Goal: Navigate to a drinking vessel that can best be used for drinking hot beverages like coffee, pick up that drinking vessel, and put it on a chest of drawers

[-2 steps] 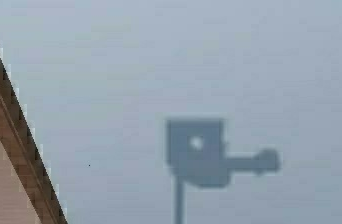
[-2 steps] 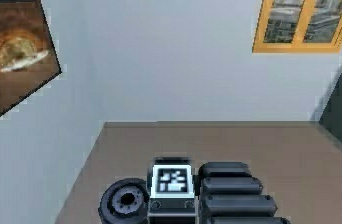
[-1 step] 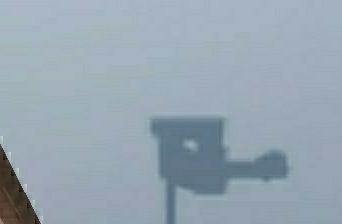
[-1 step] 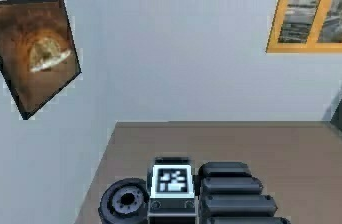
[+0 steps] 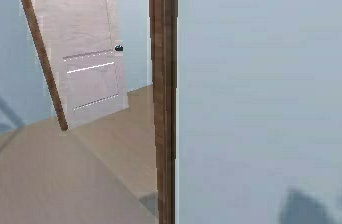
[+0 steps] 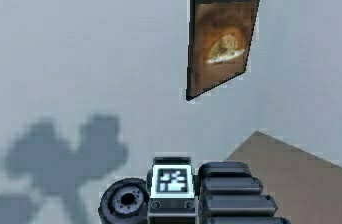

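Search step; where the mug sits can't be told; gripper: grip and load can't be told either; turn to forward view's left, off the wall; pass wide of the door frame toward the white door.

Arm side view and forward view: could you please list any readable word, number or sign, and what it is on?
None can be read.
White square: black marks, a pattern, no letters.
Framed picture: an image, no words.
Door: no sign.
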